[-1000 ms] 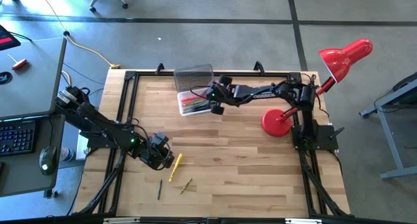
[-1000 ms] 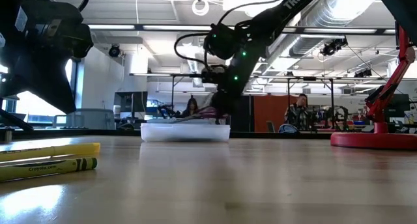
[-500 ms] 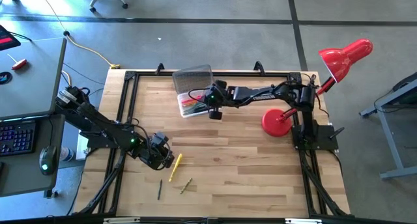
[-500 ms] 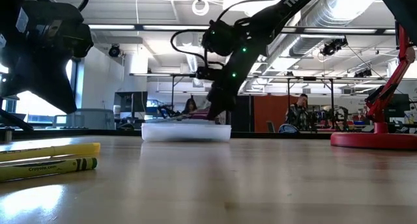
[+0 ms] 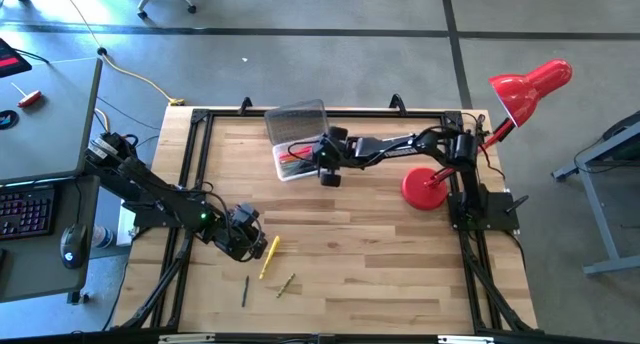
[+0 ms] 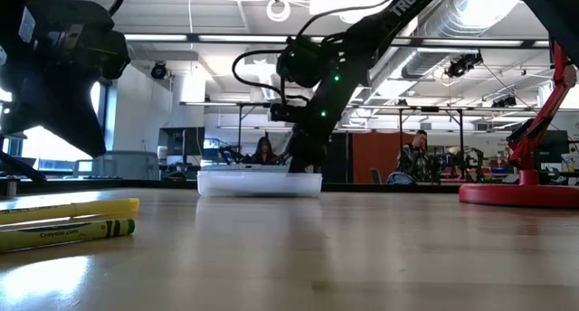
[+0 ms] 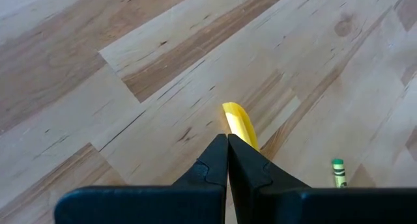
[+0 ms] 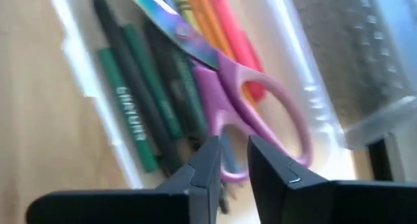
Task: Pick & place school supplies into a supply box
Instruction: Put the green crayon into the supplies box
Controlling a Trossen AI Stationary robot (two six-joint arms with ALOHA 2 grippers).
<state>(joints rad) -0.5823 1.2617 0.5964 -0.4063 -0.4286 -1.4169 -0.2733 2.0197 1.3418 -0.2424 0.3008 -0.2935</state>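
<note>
My right gripper [image 8: 231,160] hangs over the box [image 5: 283,171], fingers a little apart, holding nothing. The scissors [image 8: 225,87] lie inside on the pens — light, stiff, slippery; I'd grab the handle loops. My left gripper [image 7: 227,160] is closed, empty, by the yellow marker [image 7: 239,124].

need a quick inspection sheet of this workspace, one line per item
surface: wooden table, mostly bare
job's things: clear plastic supply box, lid open, holding purple-handled scissors, green pencils, pink marker; yellow marker and two thin pencils on the table
clutter: red desk lamp
grippers: right gripper over the box, slightly open; left gripper shut beside the yellow marker
cables: yellow cable on the floor
surroundings: keyboard, people behind
</note>
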